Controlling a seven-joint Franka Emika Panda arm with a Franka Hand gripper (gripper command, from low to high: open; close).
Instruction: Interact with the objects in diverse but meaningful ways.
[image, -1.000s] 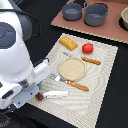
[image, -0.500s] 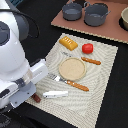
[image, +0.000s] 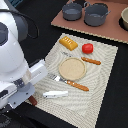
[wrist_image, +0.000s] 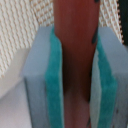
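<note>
My gripper (image: 31, 98) is at the near left corner of the striped mat (image: 102, 97), low over it. In the wrist view its teal pads (wrist_image: 51, 85) are shut on a reddish-brown bar (wrist_image: 75, 60) that stands between them; it may be the knife's handle. A dark red end (image: 33, 100) shows under the gripper. On the mat lie the tan plate (image: 72, 68), the orange-handled fork (image: 71, 83), the white flat piece (image: 55, 93), a second orange-handled utensil, the red tomato (image: 87, 48) and the ridged bread block (image: 68, 42).
A brown board (image: 100, 29) at the back carries two grey pots (image: 72, 11) (image: 96, 14) and a bowl (image: 124, 17). The white arm (image: 12, 50) fills the exterior view's left. Black tabletop surrounds the mat.
The gripper with the bar has shifted slightly toward the exterior view's left. The pieces on the mat have not moved.
</note>
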